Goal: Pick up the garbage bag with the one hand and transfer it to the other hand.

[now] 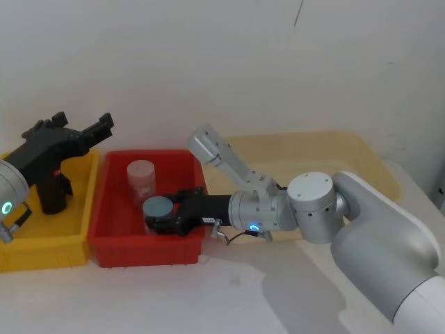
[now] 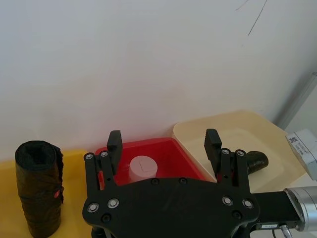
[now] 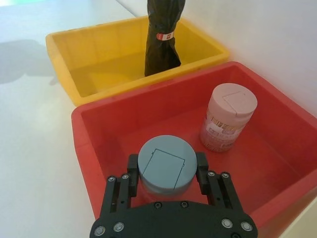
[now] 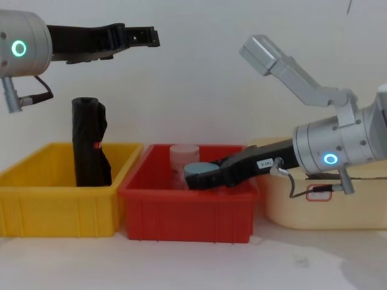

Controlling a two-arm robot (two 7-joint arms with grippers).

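Chest view showed the black rolled plastic garbage bag [image 4: 89,142] standing upright in the yellow plastic bin [image 4: 54,205], not gripped. The unlabelled left pincer [image 4: 136,35] hung well above it, spread wide. The white-labelled right pincer [image 3: 166,163] sat in the red plastic bin [image 4: 187,211], closed about a grey-lidded jar [image 3: 161,178]. I judged the pickup not yet begun. The next move called for a straight descent, clear of the bin walls.

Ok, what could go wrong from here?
The right gripper is down in the red bin at the grey-lidded jar, not a bag. Lifting could carry it off or bump the pink jar.

The left gripper, jaws open, hovers above the upright black roll in the yellow bin. A lying black roll sits in the beige tub, so it may take the wrong one.
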